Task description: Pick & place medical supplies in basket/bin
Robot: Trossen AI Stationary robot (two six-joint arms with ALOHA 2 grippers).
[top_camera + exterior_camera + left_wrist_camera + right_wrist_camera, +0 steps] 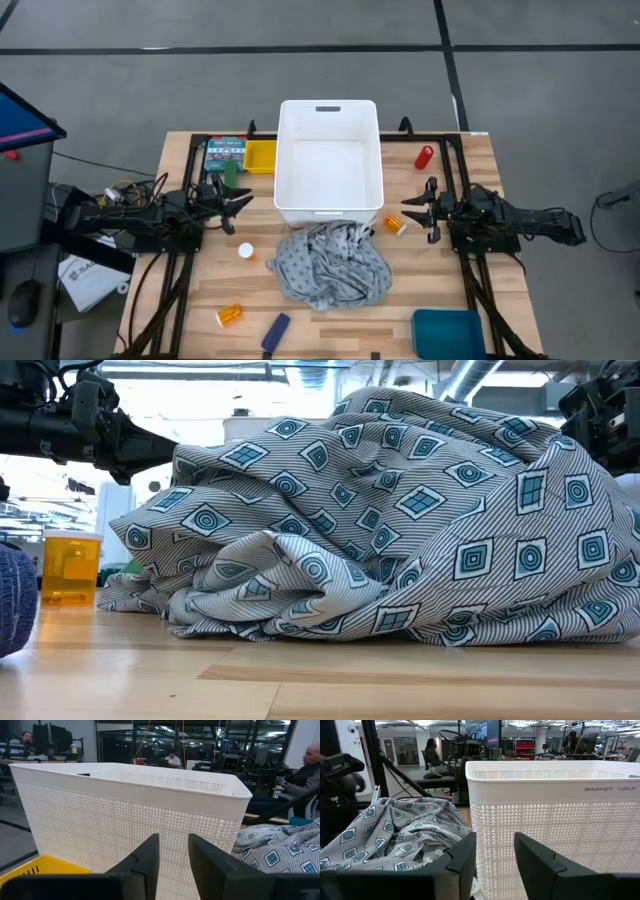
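The white basket [330, 160] stands at the table's middle far side. A grey patterned cloth [330, 265] lies crumpled just in front of it. One orange pill bottle [396, 225] lies by the cloth's right, and another [229, 315] lies near the front left. A third orange pill bottle, upright with a white cap [246, 251], a dark blue cylinder [276, 333], a red bottle [424, 157] and a green piece [230, 172] rest on the table. My left gripper [243, 210] hovers open left of the basket. My right gripper [406, 212] hovers open on the basket's right. Both point level at it, with nothing between their fingers.
A flat teal printed box [225, 153] and a yellow tray [261, 155] sit left of the basket. A teal bin [448, 333] stands at the front right corner. People sit at desks in the room beyond the table.
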